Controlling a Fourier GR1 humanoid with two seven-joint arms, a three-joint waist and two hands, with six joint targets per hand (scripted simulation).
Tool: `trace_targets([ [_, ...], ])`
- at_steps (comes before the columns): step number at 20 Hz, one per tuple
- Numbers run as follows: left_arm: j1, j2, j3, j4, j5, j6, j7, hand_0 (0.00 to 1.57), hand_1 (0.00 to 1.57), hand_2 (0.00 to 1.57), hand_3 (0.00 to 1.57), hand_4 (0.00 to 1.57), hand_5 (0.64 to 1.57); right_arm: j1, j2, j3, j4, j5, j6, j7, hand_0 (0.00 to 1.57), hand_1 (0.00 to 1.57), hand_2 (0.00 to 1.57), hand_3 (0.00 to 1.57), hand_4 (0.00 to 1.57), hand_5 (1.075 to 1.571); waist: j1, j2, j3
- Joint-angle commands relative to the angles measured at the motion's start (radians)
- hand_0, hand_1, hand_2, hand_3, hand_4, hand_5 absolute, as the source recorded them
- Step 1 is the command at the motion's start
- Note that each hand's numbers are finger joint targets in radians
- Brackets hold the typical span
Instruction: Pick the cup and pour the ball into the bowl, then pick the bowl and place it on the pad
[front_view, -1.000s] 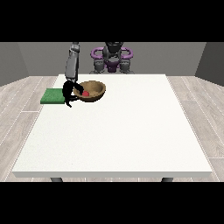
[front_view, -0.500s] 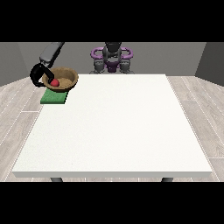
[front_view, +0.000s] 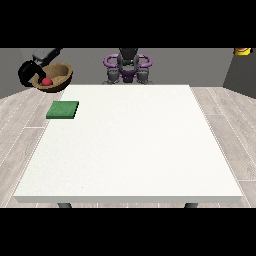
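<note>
Ball (front_view: 46, 81) sits in the wooden bowl (front_view: 56, 78). Hand at the view's left (front_view: 27, 73) grips its rim, high off-table; green pad (front_view: 63, 110) waits bare.

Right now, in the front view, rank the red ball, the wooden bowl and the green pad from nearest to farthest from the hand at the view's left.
1. Wooden bowl: against the hand at the view's left, held up off the table.
2. Red ball: inside the bowl.
3. Green pad: lower, flat on the white table.
</note>
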Motion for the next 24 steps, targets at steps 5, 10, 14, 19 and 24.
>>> trace_targets([
  [5, 0.041, 0.027, 0.014, 0.057, -0.003, -0.022, -0.12, 0.0, 0.0, 0.0, 0.0, 1.22, 1.552, -0.011, 0.049, -0.04, 0.03, -0.023, -0.028, -0.038, 1.57, 1.57, 1.57, 0.43, 1.07, 1.564, -0.01, 0.056, 0.0012],
  [10, 0.059, 0.011, -0.021, 0.013, 0.009, -0.019, -0.067, 0.0, 0.0, 0.0, 0.0, 1.21, 1.556, -0.018, 0.133, -0.023, 0.082, -0.014, -0.063, -0.06, 1.57, 1.57, 1.57, 0.45, 1.04, 1.57, 0.037, 0.018, 0.0014],
  [14, 0.062, 0.039, 0.001, 0.074, -0.002, -0.006, -0.136, 0.0, 0.0, 0.0, 0.0, 1.2, 1.557, -0.019, 0.123, -0.039, 0.079, -0.037, -0.016, -0.081, 1.57, 1.57, 1.57, 0.55, 1.02, 1.571, -0.016, 0.052, 0.0013],
  [19, 0.009, 0.052, -0.02, 0.032, 0.022, 0.021, -0.069, 0.0, 0.0, 0.0, 0.0, 1.19, 1.562, -0.066, 0.118, -0.082, 0.142, -0.059, -0.083, -0.046, 1.57, 1.57, 1.57, 1.01, 0.53, 1.568, -0.006, 0.063, 0.0018],
  [24, 0.059, 0.085, 0.018, 0.089, 0.05, -0.041, -0.122, 0.0, 0.0, 0.0, 0.0, 1.2, 1.56, -0.013, 0.082, -0.091, 0.136, -0.036, -0.112, -0.124, 1.55, 1.55, 1.51, 0.93, 0.0, 1.554, -0.011, 0.059, 0.0012],
])
